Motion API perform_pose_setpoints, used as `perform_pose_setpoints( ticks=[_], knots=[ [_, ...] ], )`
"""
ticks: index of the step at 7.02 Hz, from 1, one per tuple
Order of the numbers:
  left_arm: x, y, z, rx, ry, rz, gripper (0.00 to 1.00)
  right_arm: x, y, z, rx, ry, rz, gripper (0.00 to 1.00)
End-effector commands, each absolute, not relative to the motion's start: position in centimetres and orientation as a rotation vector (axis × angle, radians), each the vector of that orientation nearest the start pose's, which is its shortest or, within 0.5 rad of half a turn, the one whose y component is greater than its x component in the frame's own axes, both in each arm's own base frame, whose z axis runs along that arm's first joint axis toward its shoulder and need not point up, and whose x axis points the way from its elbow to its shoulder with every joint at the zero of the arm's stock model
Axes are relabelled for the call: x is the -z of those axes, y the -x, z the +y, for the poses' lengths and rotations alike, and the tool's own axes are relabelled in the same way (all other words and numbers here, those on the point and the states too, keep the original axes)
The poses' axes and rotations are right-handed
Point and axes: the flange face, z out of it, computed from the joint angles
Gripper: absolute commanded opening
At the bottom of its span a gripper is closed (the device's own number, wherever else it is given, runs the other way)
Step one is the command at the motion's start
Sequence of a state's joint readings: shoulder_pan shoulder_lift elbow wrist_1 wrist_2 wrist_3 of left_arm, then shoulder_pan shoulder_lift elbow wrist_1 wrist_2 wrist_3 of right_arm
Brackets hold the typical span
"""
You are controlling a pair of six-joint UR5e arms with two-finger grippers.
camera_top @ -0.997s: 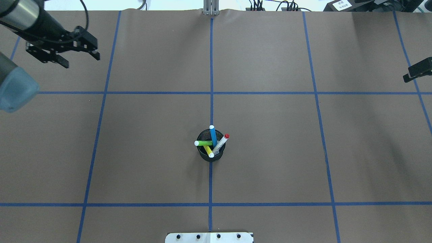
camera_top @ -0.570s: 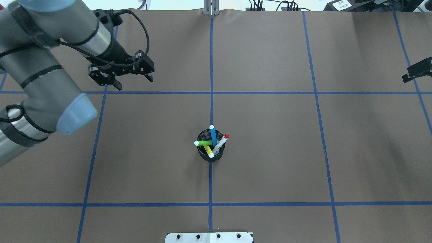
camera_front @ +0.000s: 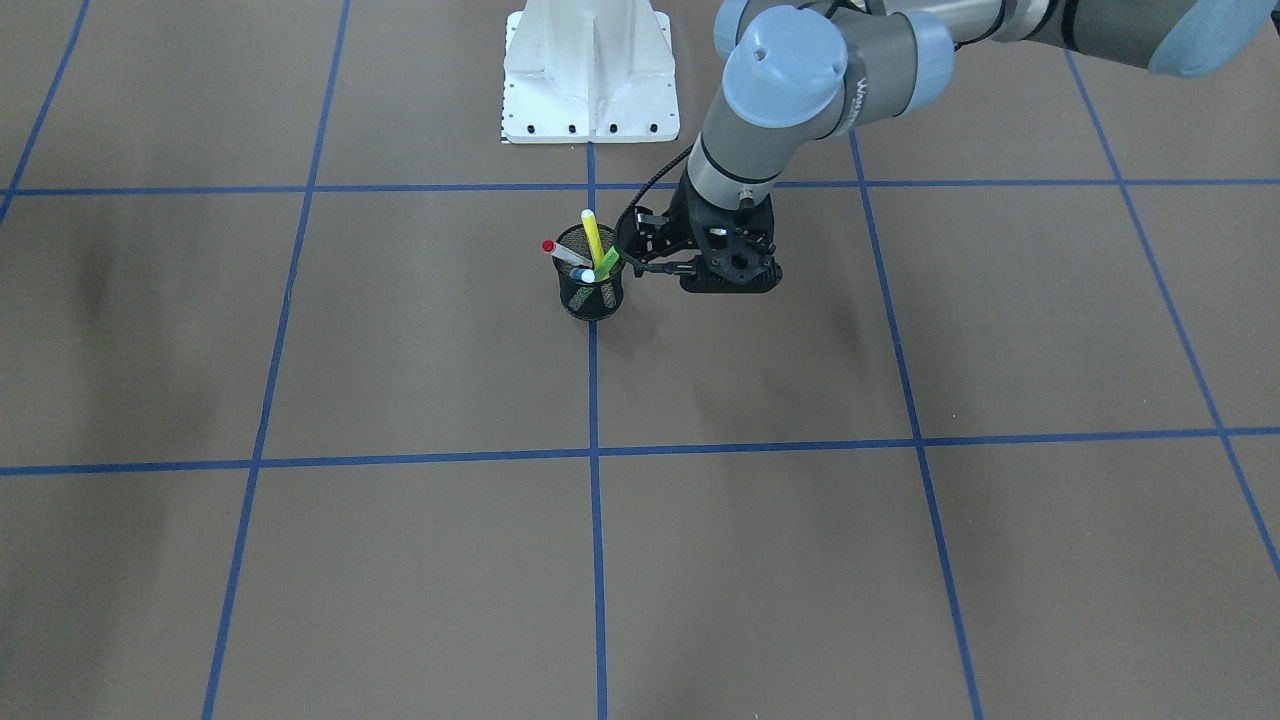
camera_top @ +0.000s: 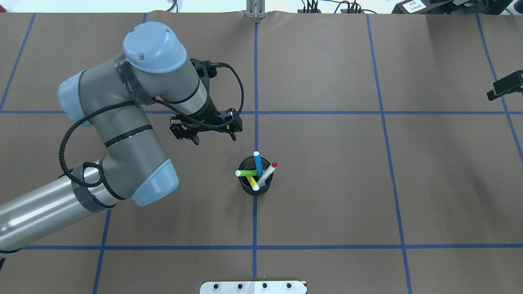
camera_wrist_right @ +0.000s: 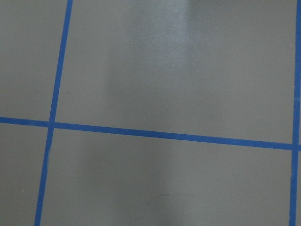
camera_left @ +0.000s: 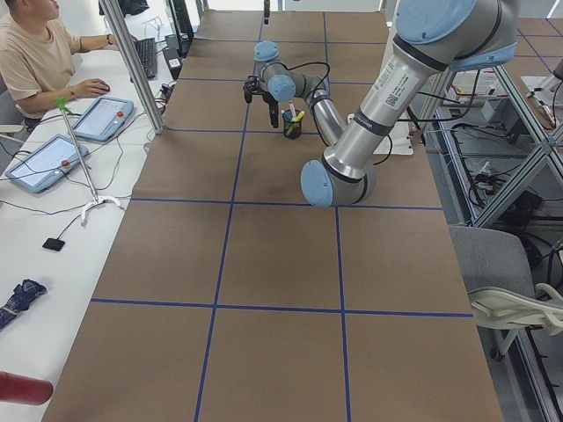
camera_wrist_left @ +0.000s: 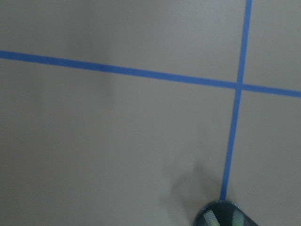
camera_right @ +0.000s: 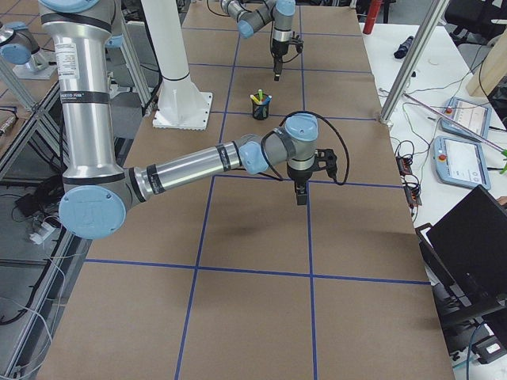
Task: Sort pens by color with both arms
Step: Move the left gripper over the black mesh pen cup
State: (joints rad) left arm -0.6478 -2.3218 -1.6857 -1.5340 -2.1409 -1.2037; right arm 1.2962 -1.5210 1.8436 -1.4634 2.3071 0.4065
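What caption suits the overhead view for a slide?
Left gripper open, short of the cup holding all four pens; right gripper at the view's right edge.

Table cover: flat brown, gridded with blue tape lines.

Cup: black, fine wire-mesh pattern.

Blue pen, light green pen and yellow pen: each has a white tip. White pen: dark print on the barrel, red cap.

My left arm: grey and silver, light blue joint caps, thin black bands. Cable black. My left claw: black all over.

Base mount: white, with a row of dark bolt holes.
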Motion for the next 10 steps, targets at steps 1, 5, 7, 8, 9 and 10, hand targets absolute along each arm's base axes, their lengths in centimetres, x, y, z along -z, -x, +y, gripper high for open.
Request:
perform_pose_setpoints(
  ticks=[1,5,7,8,9,10],
  knots=[
    [-12.0,-53.2,-49.0,0.017,0.095,0.95,0.92,-48.8,7.6,-51.3,0.034,-0.144,-0.819,1.0],
    [-11.8,-56.0,-47.9,-0.009,0.133,0.933,0.49,-49.0,7.5,-51.3,0.032,-0.142,-0.817,1.0],
    [-11.5,-56.8,-46.8,-0.028,0.14,0.938,0.41,-49.1,7.6,-51.3,0.032,-0.14,-0.817,1.0],
    [-11.7,-56.9,-46.7,-0.031,0.142,0.936,0.41,-49.1,7.6,-51.4,0.032,-0.14,-0.817,1.0],
    [-11.7,-56.9,-46.7,-0.031,0.142,0.936,0.41,-49.1,7.6,-51.4,0.032,-0.14,-0.817,1.0],
    [-11.8,-57.0,-46.7,-0.03,0.143,0.935,0.39,-49.1,7.6,-51.4,0.032,-0.14,-0.817,1.0]
  ],
)
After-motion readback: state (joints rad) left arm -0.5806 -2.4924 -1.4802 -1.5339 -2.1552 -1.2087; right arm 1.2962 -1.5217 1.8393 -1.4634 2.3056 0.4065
